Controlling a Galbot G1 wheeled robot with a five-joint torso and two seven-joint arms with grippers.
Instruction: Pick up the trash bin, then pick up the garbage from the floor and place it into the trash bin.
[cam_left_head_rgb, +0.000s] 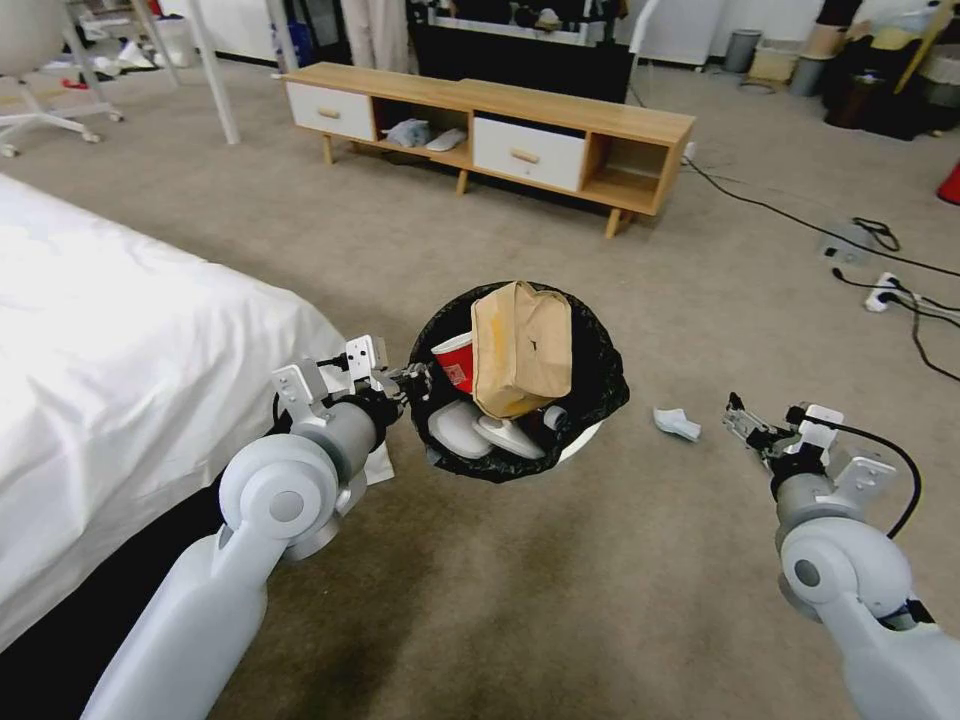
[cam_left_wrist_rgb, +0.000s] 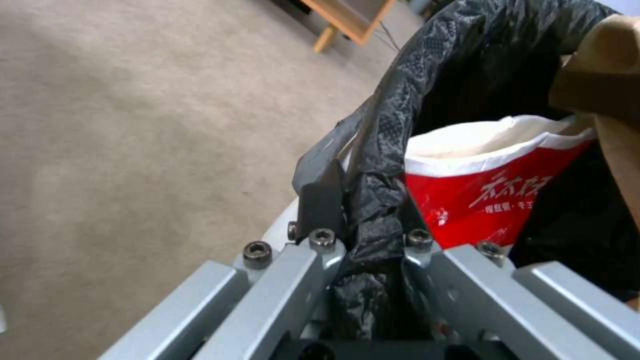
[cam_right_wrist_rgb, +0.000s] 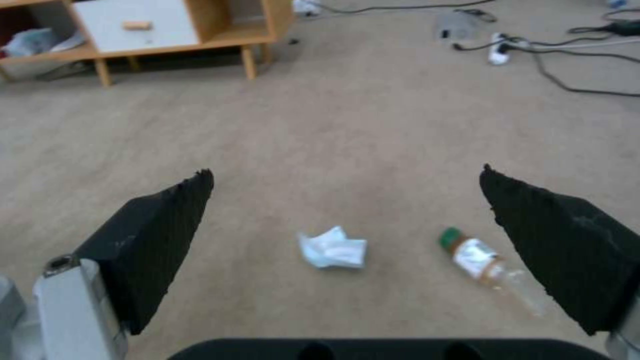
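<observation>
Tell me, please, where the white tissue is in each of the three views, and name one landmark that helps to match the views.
Head view: the white tissue lies on the carpet between the trash bin and the open right gripper.
Left wrist view: the tissue is not in it.
Right wrist view: the tissue lies on the carpet between the gripper's fingers, beside a bottle.
Shared landmark: the wooden cabinet.
</observation>
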